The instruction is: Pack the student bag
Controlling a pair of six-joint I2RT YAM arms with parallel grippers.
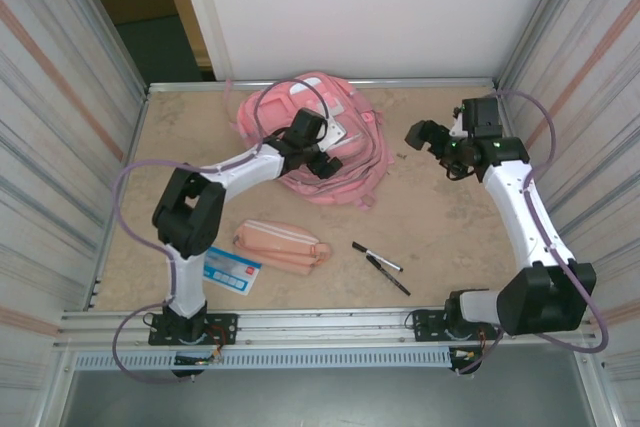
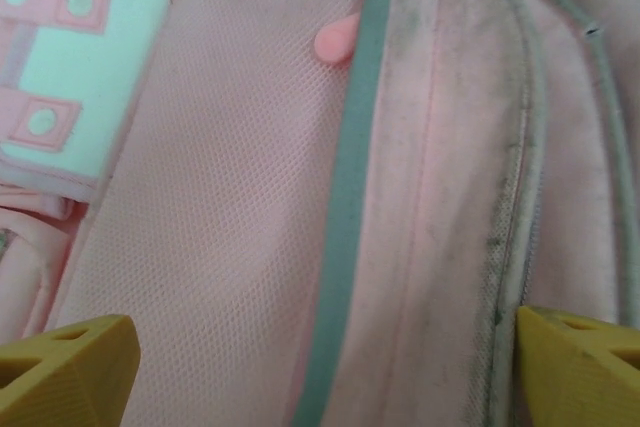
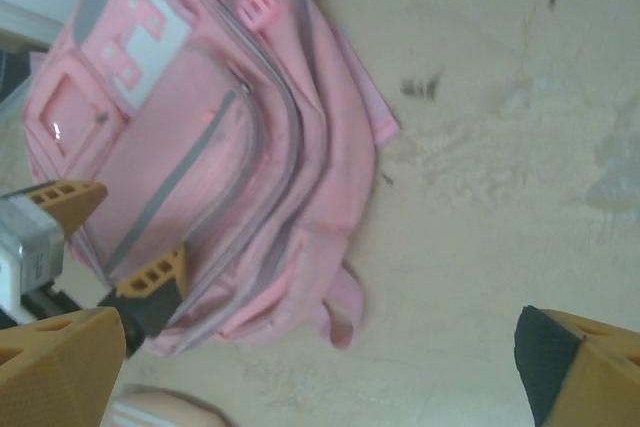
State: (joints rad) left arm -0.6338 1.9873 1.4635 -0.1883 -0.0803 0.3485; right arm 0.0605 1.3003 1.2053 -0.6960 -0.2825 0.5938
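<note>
The student bag (image 1: 318, 127), a big pink backpack with white trim, lies flat at the back middle of the table. My left gripper (image 1: 322, 162) hovers over its near side, jaws open wide. In the left wrist view the bag's mesh front panel (image 2: 230, 227) and a grey zip band lie close beneath the left gripper (image 2: 325, 372), with nothing between the yellow fingertips (image 2: 70, 367). My right gripper (image 1: 430, 137) is open to the right of the bag, above bare table. The right wrist view has the bag (image 3: 230, 137) at upper left and the right gripper (image 3: 320, 367) spread wide and empty.
A flat pink pencil pouch (image 1: 282, 244) lies near the front, with a blue card (image 1: 232, 269) to its left. A white pen with a black cap and a black pen lie front centre-right. Corrugated walls close in both sides, and a metal rail runs along the near edge.
</note>
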